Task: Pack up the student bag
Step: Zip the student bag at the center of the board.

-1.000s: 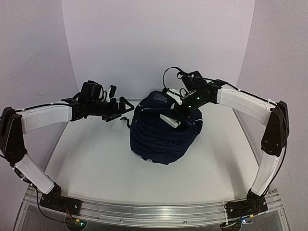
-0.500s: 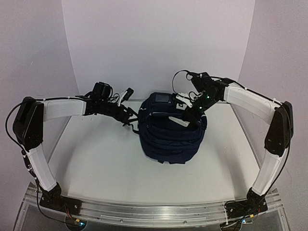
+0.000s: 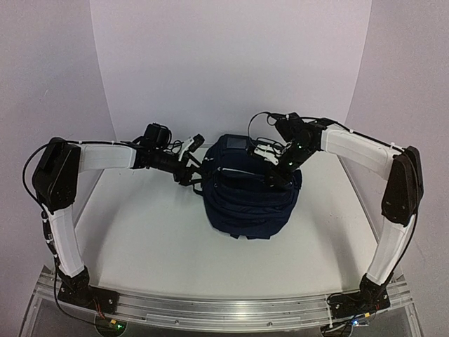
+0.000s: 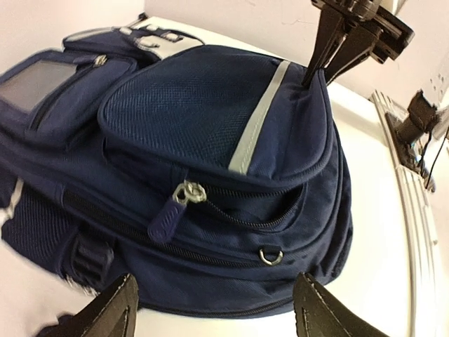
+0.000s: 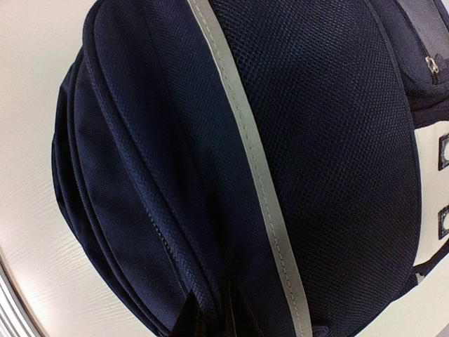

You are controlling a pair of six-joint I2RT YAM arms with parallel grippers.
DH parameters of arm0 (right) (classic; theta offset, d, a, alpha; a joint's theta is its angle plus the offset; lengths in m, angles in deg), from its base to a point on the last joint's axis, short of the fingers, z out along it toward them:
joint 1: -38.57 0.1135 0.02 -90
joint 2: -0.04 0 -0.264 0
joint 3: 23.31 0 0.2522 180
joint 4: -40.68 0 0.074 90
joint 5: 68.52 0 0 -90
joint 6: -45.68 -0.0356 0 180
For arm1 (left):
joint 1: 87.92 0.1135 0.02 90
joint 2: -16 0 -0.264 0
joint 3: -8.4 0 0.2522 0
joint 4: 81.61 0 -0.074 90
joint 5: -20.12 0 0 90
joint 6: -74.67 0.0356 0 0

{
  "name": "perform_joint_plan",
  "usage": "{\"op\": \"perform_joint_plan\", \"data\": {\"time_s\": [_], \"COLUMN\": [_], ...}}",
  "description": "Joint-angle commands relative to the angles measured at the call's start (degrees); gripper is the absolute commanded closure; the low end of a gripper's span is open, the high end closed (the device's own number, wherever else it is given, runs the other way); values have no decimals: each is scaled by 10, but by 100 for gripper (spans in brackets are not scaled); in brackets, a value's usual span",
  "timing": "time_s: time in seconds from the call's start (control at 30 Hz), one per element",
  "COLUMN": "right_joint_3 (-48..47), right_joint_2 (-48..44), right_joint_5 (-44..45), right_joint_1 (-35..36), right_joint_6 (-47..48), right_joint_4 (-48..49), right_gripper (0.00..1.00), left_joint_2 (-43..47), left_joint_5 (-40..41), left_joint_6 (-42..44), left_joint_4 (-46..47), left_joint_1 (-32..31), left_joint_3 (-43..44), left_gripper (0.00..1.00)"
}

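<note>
My left gripper (image 4: 216, 281) is spread wide. Its two fingers (image 4: 116, 312) stand well apart at the bottom of my left wrist view, with nothing held between them. It hovers just beside the left flank of the student bag (image 3: 245, 203); from above I cannot tell whether it touches the cloth. Straight ahead of it a navy zipper pull (image 4: 168, 217) hangs from a zip, and a small metal ring (image 4: 269, 256) sits lower and to the right.

My right gripper (image 5: 214, 312) is pressed together on a raised fold of the bag's fabric. The frame edge cuts off most of the tips, so the pinch only seems closed from the ridge of cloth running up between them. My left wrist camera shows the same fingers coming down together on the rim of the front pocket (image 4: 203, 112), just beside the grey stripe (image 5: 245, 154).

The bag rests on the white table (image 3: 140, 232), toward its far side, between my two arms. Its white patches (image 5: 429, 175) are on the end farthest from me.
</note>
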Motion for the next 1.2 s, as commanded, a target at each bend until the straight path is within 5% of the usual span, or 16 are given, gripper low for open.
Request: {"op": "perform_joint_plan", "data": {"time_s": [0.0,0.5,1.17], "right_joint_3": [10,1,-10], "right_joint_2": [8,16,33], "right_joint_5": [6,9,5], "right_joint_1": [-2,-2,0], "right_joint_6": [-3,-20,-33], "right_joint_4": [-57,-57,-57], "right_gripper": [92,96,100], "left_joint_2": [-25,-107,-12], "left_joint_5": [-27,-48,-8], "left_joint_6": [75,106,77], "left_joint_4": [-7,-45,9], "left_joint_1": [-1,-21,-29], "left_joint_3": [65,139,50], "left_gripper": [26,37,94]}}
